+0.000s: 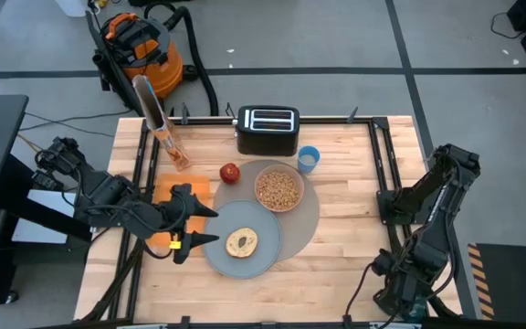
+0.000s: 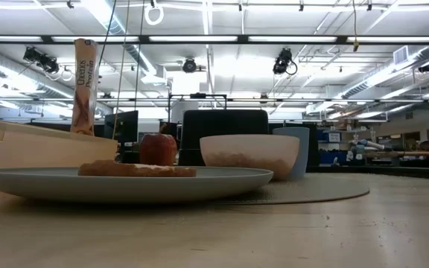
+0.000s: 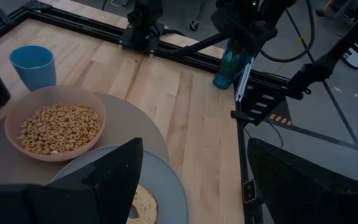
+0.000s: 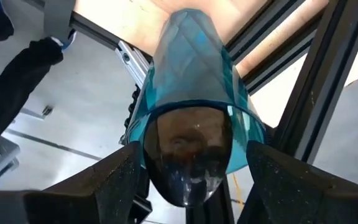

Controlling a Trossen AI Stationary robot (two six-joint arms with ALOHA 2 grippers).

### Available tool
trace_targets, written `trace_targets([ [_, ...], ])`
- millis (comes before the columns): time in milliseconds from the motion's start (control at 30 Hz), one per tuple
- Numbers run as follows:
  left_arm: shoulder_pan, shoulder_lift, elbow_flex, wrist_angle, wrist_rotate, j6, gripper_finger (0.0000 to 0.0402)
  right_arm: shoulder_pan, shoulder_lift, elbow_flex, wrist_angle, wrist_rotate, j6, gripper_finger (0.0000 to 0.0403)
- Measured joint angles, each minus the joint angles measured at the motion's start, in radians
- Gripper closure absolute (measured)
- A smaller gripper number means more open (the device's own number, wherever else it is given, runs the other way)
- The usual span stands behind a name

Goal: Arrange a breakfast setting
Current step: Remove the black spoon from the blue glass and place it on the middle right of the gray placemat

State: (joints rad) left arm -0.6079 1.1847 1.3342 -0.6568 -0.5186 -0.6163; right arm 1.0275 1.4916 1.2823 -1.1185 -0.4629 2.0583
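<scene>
The grey-blue plate (image 1: 261, 258) with the round toasted bread (image 1: 242, 242) overlaps the near left part of the round grey placemat (image 1: 307, 221). The pink bowl (image 1: 278, 190), holding cereal, sits on the mat. The red apple (image 1: 230, 172) and blue cup (image 1: 308, 159) stand by the mat's far edge. The orange tray (image 1: 190, 190) lies left of the plate, partly under my left arm. My left gripper (image 1: 215, 226) is open and empty at the plate's left rim. My right gripper (image 4: 191, 180) is open at the table's near right corner. The spoon is not in view.
A black toaster (image 1: 268, 130) stands at the far edge and a tall cereal box (image 1: 163, 123) at the far left. A teal bottle-shaped thing (image 4: 191, 93) stands between my right gripper's fingers. Black frame rails (image 1: 386, 174) run along the table's sides.
</scene>
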Motion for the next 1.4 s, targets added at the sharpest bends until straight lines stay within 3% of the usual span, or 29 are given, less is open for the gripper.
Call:
trace_targets([
  [267,0.002,0.0,0.0,0.0,-0.004,0.0,0.0104,-0.038,-0.002,0.0,-0.046,0.023,-0.145,0.0105],
  [467,0.018,0.0,0.0,0.004,-0.005,0.0,0.0104,-0.074,-0.002,0.0,-0.069,-0.046,-0.213,0.0109],
  [633,0.018,0.0,0.0,0.005,-0.006,0.0,0.0104,-0.076,-0.002,0.0,-0.043,-0.134,-0.21,0.0114],
  [933,0.018,0.0,0.0,0.006,-0.008,0.0,0.0104,-0.091,0.002,-0.058,0.038,-0.144,-0.187,0.0113],
  [1400,0.014,0.0,0.0,0.007,-0.007,0.002,0.0104,-0.157,0.002,-0.092,0.041,-0.252,-0.258,0.0139],
])
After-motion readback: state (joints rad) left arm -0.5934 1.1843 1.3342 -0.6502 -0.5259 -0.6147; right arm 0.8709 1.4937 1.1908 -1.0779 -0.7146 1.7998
